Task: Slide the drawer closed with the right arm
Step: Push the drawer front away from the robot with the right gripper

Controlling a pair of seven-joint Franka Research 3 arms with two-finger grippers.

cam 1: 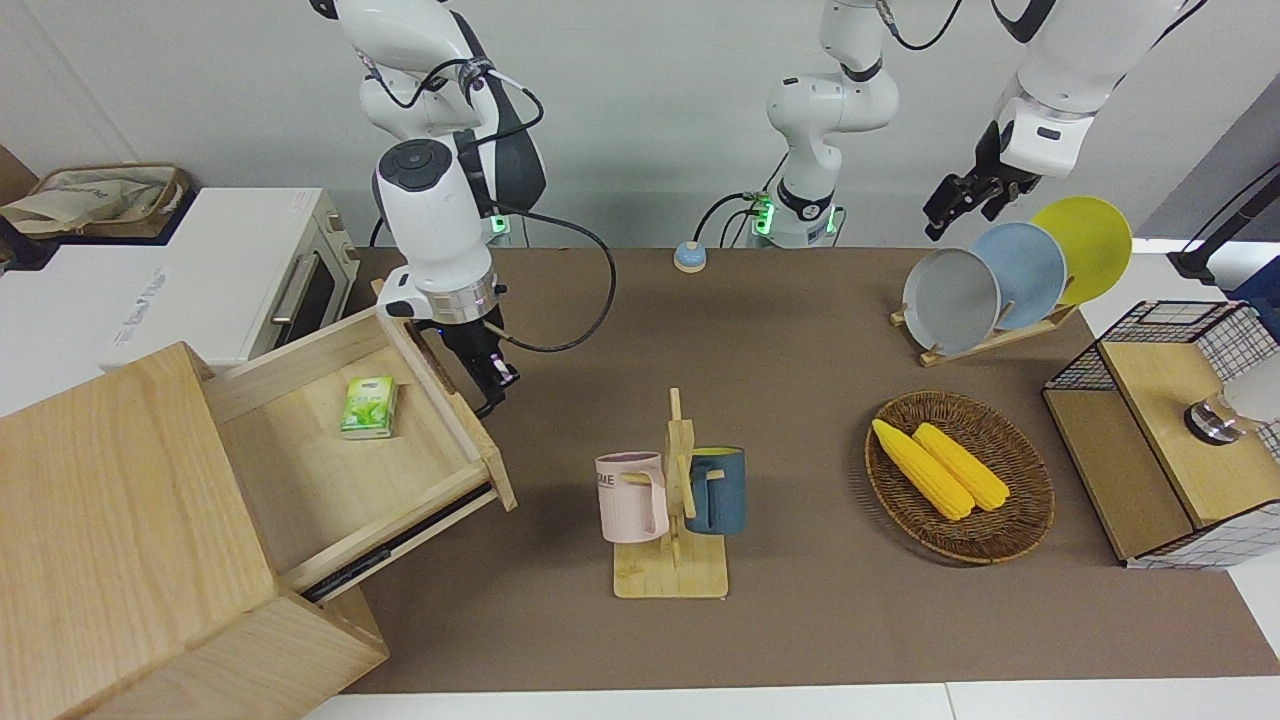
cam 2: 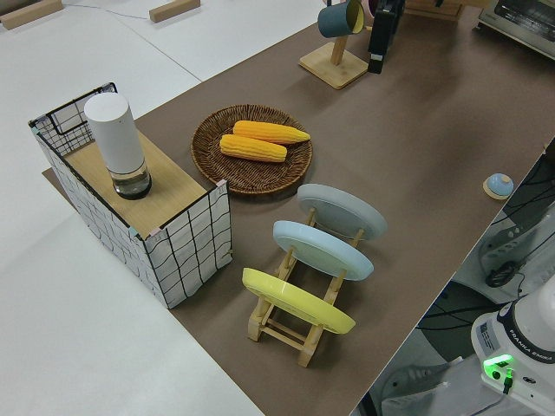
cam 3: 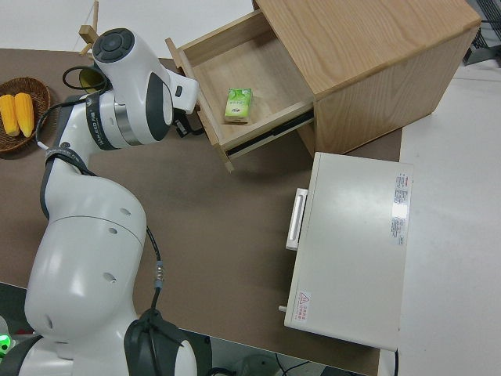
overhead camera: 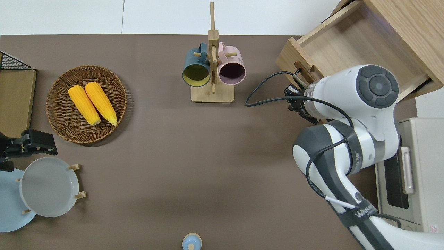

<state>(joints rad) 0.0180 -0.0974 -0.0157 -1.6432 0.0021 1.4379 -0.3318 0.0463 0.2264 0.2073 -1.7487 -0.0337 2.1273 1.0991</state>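
Front view: drawer pulled out, lower left of frame, green packet inside; right gripper at its front panel, whether the claw is spread I cannot tell.
Risk: an off-centre push may skew and jam the drawer.
Overhead view: wicker basket holds two corn cobs; left arm parked.
Right side view: cabinet at the top.

drawer: pale wood, pulled open | right arm: white, at drawer front
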